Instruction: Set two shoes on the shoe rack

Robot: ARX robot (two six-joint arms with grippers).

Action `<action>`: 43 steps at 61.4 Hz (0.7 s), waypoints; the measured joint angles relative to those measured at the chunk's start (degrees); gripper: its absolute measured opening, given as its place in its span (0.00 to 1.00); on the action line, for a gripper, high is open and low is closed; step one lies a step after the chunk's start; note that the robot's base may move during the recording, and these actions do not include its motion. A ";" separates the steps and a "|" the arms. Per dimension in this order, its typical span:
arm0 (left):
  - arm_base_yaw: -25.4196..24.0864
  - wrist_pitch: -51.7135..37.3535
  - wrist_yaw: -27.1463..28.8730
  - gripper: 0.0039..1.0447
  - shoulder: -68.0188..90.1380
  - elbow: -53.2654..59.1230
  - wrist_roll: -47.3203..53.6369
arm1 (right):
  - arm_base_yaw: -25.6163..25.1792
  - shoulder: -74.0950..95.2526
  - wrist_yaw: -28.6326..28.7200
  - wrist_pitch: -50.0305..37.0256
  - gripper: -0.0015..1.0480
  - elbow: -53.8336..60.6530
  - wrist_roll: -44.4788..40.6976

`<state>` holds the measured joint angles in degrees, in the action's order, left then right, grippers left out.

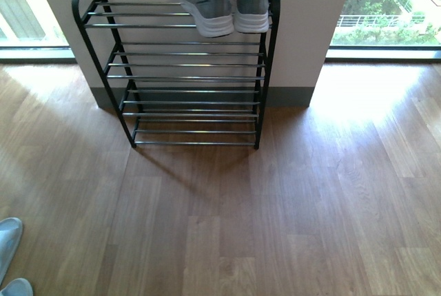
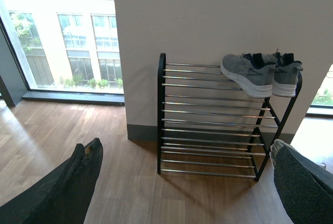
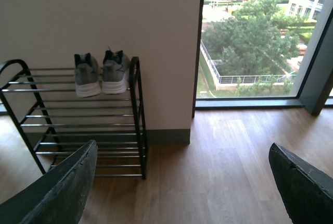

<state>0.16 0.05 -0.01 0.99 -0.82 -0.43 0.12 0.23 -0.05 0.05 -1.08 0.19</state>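
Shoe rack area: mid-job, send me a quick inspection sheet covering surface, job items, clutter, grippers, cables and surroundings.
Surface: wooden floor, sunlit patches near the windows.
Job's things: shoe rack upright against the wall; grey sneakers side by side on its top tier, at the right end; lower tiers hold nothing; pale slides on the floor at the front view's lower left edge, partly cut off.
Clutter: nothing seen.
Grippers: left gripper and right gripper both open, holding nothing.
Cables: nothing seen.
Surroundings: white wall behind the rack; windows on either side, greenery and buildings outside.
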 joint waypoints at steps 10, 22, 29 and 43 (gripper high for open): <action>0.00 0.00 0.00 0.91 0.00 0.00 0.00 | 0.00 0.00 0.04 0.00 0.91 0.00 0.00; 0.00 0.00 0.00 0.91 0.00 0.00 0.00 | 0.00 0.02 0.04 0.00 0.91 0.00 0.00; 0.00 0.00 -0.02 0.91 0.00 0.00 0.00 | 0.00 0.00 -0.02 0.02 0.91 0.00 0.00; 0.00 0.00 0.00 0.91 0.00 0.00 0.00 | 0.00 -0.07 0.02 0.00 0.91 0.00 0.00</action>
<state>0.16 0.05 -0.01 0.99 -0.82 -0.43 0.12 0.16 -0.03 0.05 -1.08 0.19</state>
